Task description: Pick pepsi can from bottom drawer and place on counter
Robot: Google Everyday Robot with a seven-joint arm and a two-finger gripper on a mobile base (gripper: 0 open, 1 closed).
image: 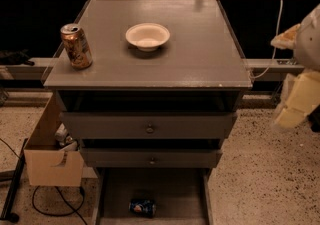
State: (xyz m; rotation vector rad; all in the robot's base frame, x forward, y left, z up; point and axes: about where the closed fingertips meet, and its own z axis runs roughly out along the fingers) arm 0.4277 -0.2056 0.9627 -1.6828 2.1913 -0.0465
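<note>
The pepsi can (142,207), blue with silver ends, lies on its side on the floor of the open bottom drawer (170,189), near its front. The counter (200,54) is the grey top of the cabinet. My gripper (296,100) shows as a blurred white and yellow shape at the right edge. It hangs beside the cabinet well above counter height, far above and to the right of the can, and holds nothing that I can see.
A gold-brown can (76,46) stands at the counter's left edge. A white bowl (147,36) sits near the counter's middle back. Two knobbed drawers (149,128) stick out slightly above the bottom one. A cardboard box (52,166) and cables lie on the floor at the left.
</note>
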